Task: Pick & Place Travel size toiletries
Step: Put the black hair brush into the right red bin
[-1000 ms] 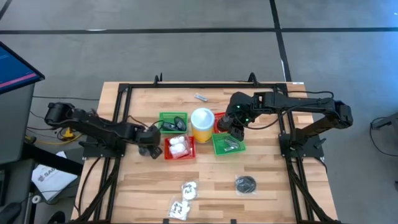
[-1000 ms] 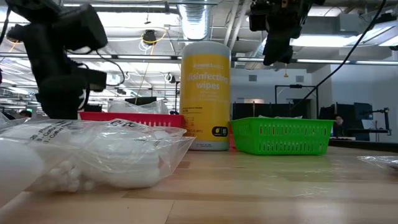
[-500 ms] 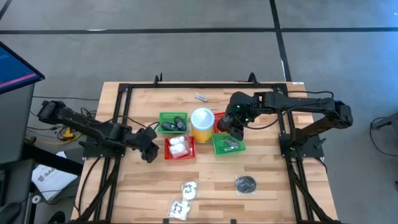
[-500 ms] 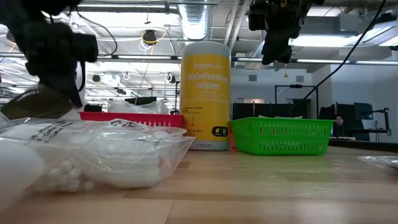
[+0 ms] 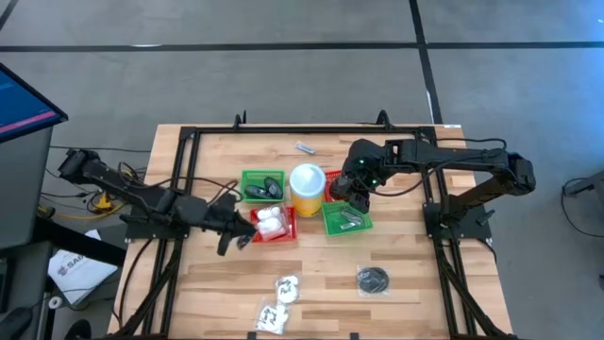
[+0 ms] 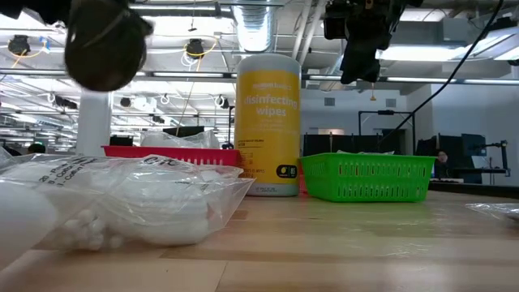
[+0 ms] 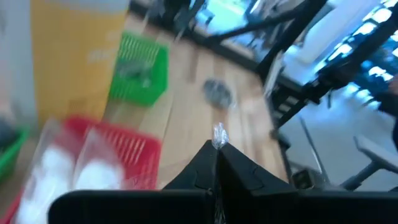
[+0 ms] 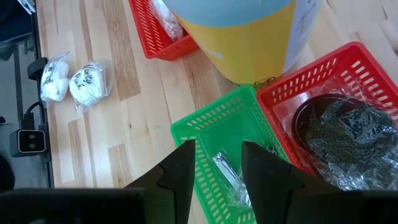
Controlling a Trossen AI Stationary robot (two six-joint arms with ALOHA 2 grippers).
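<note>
Wooden slat table point(image 5: 396, 255) carries red and green mesh baskets round a yellow wipes canister point(image 5: 307, 189). Loose toiletries wait near the front edge: two printed packets of white pieces point(image 5: 279, 302) and a clear bag with dark round pieces point(image 5: 372, 280). They look light, soft and crinkly, prob. slippery film; best to pinch a free corner or top seam, not the bulging middle. Left gripper point(image 5: 236, 236) is beside the red basket w/ white packets point(image 5: 272, 223), fingers fully closed, a scrap of clear film at the tips. Right gripper point(image 8: 214, 168) hovers over the green basket point(image 8: 217, 134) with silvery metal pieces point(image 8: 227, 175), approx. half open, holding nothing.
</note>
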